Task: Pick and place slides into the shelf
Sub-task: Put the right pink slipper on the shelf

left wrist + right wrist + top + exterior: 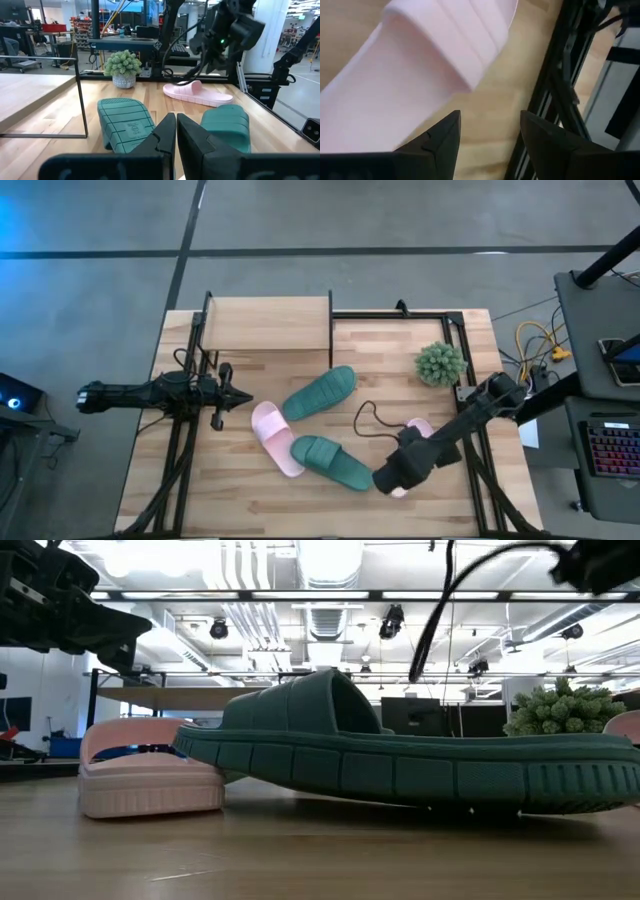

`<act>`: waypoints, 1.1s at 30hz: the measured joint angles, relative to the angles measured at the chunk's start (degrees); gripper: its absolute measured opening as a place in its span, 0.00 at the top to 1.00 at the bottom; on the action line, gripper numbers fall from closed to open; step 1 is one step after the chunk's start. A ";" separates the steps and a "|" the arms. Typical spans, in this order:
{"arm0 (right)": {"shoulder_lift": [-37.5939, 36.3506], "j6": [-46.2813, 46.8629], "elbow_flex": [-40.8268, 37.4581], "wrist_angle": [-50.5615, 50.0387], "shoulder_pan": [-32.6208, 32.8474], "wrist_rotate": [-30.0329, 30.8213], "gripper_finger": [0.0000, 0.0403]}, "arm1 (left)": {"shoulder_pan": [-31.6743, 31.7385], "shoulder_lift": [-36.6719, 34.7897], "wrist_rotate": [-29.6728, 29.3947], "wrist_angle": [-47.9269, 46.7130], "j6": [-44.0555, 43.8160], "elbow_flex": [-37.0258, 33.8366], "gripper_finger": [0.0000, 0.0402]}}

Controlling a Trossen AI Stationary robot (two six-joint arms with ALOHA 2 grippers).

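Observation:
My right gripper (490,120) is open and points down over the near end of a pale pink slide (415,70), close to the table's right frame. In the high view that slide (418,427) shows partly under the gripper (392,480). A second pink slide (277,438) lies mid-table. One dark green slide (330,462) rests with one end on that pink slide. The other green slide (320,392) lies sole up. The shelf (265,325) stands at the far left. My left gripper (240,397) is shut and hovers left of the slides.
A small potted plant (440,363) stands at the far right. A black cable (370,420) loops over the table between the slides. Black frame rails (478,470) run along the table's right and left edges. Bare wood (230,490) lies near left.

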 joint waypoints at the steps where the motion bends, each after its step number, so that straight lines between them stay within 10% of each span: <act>1: 0.06 -1.03 -0.74 0.11 -0.20 0.69 0.51 | 0.00 -0.01 0.02 -0.01 0.00 0.00 1.00; 33: 3.70 -24.75 -14.10 9.83 -0.69 12.73 0.56 | -0.02 0.02 0.04 -0.03 0.00 0.00 1.00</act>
